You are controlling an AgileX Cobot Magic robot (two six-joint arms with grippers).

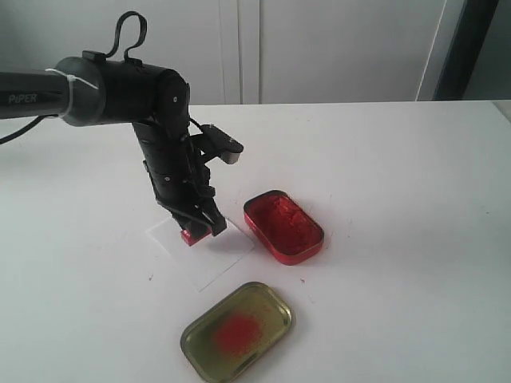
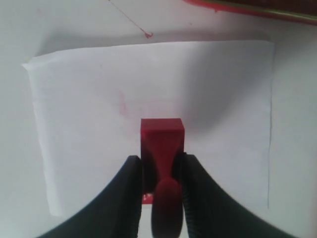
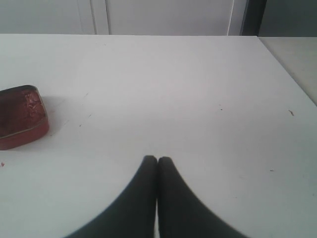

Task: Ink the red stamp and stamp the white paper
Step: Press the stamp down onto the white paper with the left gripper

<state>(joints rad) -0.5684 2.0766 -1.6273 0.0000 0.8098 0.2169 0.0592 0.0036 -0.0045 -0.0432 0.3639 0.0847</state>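
My left gripper (image 1: 200, 226) is shut on the red stamp (image 1: 192, 234), pointing down over the white paper (image 1: 209, 254). In the left wrist view the red stamp (image 2: 162, 144) sits between the two black fingers (image 2: 130, 183), its block base against or just above the white paper (image 2: 89, 124). Faint red marks show on the sheet near the block. My right gripper (image 3: 157, 159) is shut with nothing in it, held well above bare tabletop; it is out of the exterior view.
The red tin of ink paste (image 1: 283, 226) lies open just right of the paper; its edge shows as the tin (image 3: 22, 116) in the right wrist view. The gold lid (image 1: 237, 330) with a red smear lies nearer the front. The white table (image 1: 415, 199) stretches to the right.
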